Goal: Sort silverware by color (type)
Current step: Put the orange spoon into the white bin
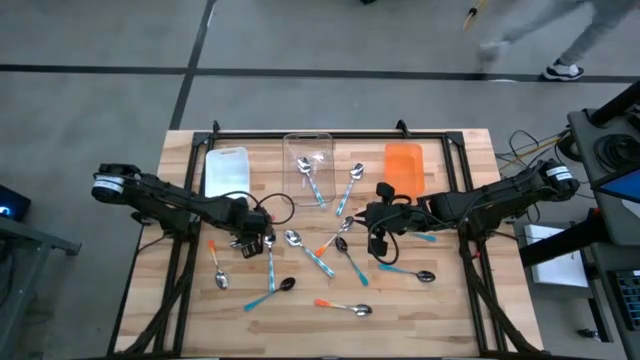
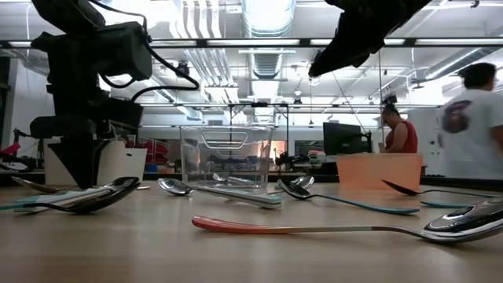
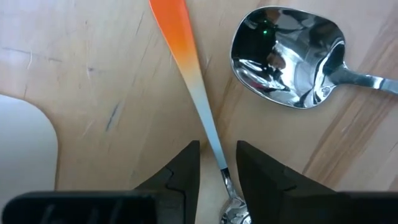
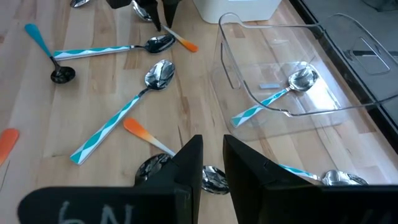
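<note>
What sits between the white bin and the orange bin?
High view: the clear bin, holding a teal-handled spoon, then a second spoon lying beside it.

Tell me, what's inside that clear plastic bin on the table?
The clear bin holds one spoon with a silver bowl and a teal-and-white patterned handle. Nothing else shows inside through its see-through walls.

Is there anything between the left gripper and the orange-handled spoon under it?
Nothing visible. The left gripper is directly over the orange-handled spoon, one finger on each side of its thin handle. The silver spoon bowl lies off to one side.
</note>
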